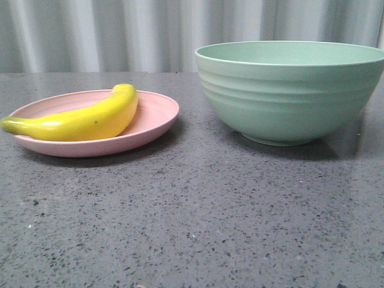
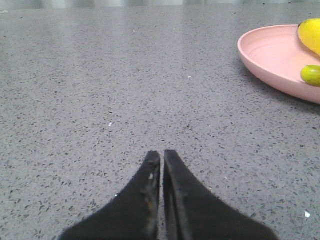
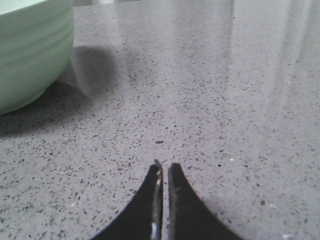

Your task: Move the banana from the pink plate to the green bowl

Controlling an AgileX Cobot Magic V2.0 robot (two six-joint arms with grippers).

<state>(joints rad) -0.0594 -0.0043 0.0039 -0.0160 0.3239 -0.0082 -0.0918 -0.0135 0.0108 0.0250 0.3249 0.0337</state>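
Note:
The yellow banana [image 1: 84, 120] lies across the pink plate [image 1: 157, 114] at the left of the front view. The green bowl [image 1: 288, 90] stands to the right of the plate, empty as far as I can see. In the left wrist view the plate [image 2: 272, 55] and two bits of the banana [image 2: 311, 34] show at the edge, well away from my left gripper [image 2: 162, 153], which is shut and empty over the table. My right gripper [image 3: 165, 166] is shut and empty, with the bowl [image 3: 30, 50] off to one side. Neither gripper shows in the front view.
The grey speckled tabletop [image 1: 198, 216] stretches in front of the plate and bowl. A pale pleated curtain [image 1: 120, 30] hangs behind the table's far edge.

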